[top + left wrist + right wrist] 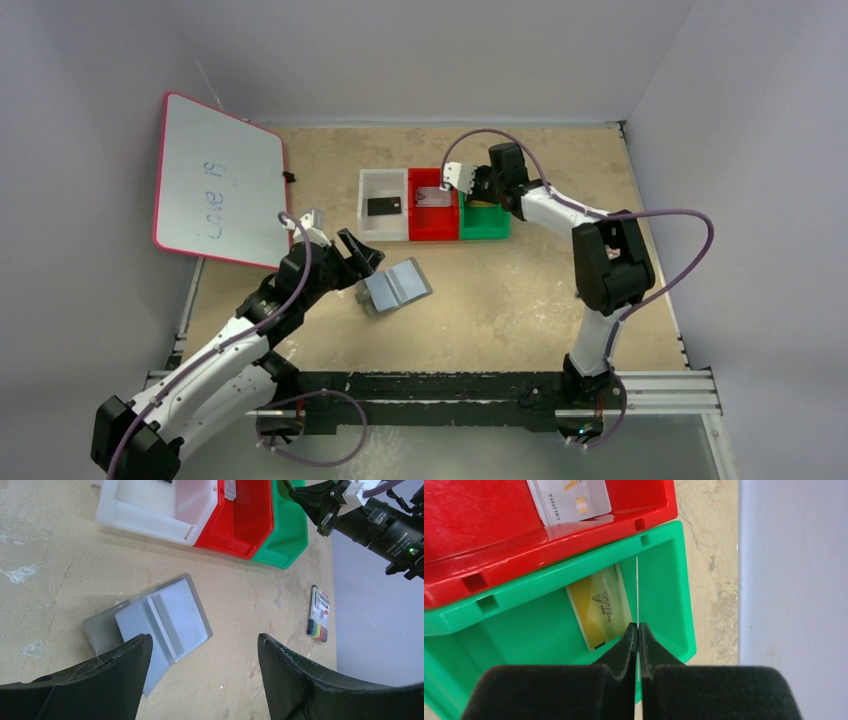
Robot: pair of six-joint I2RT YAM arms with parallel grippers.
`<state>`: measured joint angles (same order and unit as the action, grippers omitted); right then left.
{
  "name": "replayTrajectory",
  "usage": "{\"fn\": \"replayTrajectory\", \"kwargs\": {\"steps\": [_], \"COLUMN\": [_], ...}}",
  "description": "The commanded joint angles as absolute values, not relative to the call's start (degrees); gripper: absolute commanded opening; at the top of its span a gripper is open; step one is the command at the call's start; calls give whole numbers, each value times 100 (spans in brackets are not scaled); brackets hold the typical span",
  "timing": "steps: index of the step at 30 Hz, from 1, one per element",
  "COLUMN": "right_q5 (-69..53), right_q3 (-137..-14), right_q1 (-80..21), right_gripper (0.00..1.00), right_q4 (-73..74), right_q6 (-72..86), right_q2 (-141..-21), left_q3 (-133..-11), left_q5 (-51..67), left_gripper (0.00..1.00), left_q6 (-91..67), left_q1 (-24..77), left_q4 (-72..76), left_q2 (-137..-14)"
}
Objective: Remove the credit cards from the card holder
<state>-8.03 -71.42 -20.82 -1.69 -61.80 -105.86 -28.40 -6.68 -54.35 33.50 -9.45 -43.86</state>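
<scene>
Right gripper [638, 626] is clenched shut over the green tray [664, 590], mid frame, w/ the gold card [601, 605] lying flat inside, looks thin, light, stiff, slick, so prob pinch a short edge imo.

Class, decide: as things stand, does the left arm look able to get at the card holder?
Probably yes: the left gripper stands open right by the card holder, which lies open on the table with nothing between them.
</scene>
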Motion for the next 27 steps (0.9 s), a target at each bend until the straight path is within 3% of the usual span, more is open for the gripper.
{"fn": "replayTrajectory", "kwargs": {"steps": [1, 23, 27], "right_q5": [-632, -48, -79], "right_q3": [-7515, -7541, -7512], "right_q1": [-2074, -2273, -2282], "right_gripper": [0, 4, 11], "right_q4": [-181, -976, -938], "right_q6": [-6548, -6414, -6398], "right_q2": [-10700, -11351, -11288], "left_q3": [-3050, -3073, -3055], "left_q5": [-804, -826, -846], "left_gripper": [76, 76, 76], "left_q6": [-5317, -5277, -5291], "left_q1": [3349, 3348, 3353], "left_q4": [-944, -975, -960], "left_q2": [-4268, -4342, -4348]}}
